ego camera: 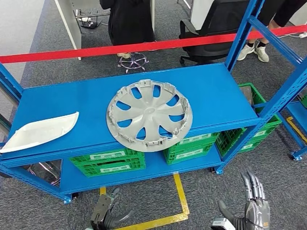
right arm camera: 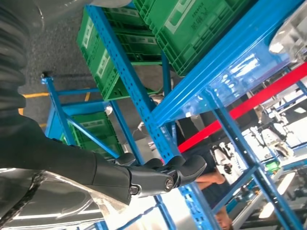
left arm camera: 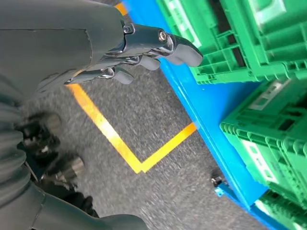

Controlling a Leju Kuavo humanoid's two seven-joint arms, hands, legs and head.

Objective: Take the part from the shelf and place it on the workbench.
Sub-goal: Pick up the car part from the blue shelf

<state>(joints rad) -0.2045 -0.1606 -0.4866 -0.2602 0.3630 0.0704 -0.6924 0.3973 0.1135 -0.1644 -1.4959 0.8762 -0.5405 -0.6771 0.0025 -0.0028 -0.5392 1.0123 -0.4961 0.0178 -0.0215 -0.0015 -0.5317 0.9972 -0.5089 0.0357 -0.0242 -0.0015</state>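
Our left hand (ego camera: 105, 214) hangs low at 7 o'clock in the head view, fingers loosely spread, holding nothing, over the grey carpet with its yellow tape (ego camera: 181, 199). Our right hand (ego camera: 253, 203) sits at 5 o'clock, fingers straight and apart, also empty. Further out, the hubcap (ego camera: 149, 115) lies flat dead center on the blue shelf (ego camera: 217, 91), overhanging its front edge a bit. A white panel (ego camera: 40, 131) rests at 9 o'clock. Green crates (ego camera: 108, 160) sit on the lower level.

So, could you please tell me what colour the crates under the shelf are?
Green crates, clearest in the head view.
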